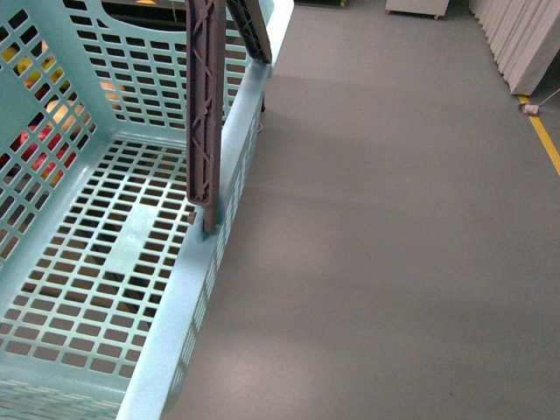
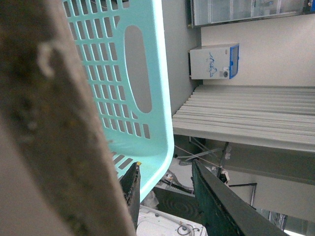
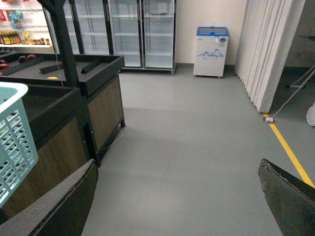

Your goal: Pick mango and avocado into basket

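The right gripper [image 3: 177,167] gapes wide on nothing, over bare floor [image 3: 197,147]; the left gripper [image 2: 166,166] holds the rim of the basket [image 1: 197,271], which sits empty. The mango and avocado aren't discernible. Both are likely smooth, weighty and bruisable: I'd clasp each across its middle, gently.

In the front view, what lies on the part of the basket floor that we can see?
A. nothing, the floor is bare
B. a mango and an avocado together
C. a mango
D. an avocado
A: in the front view, the slotted floor of the basket is bare wherever it is visible, with no fruit lying on it.
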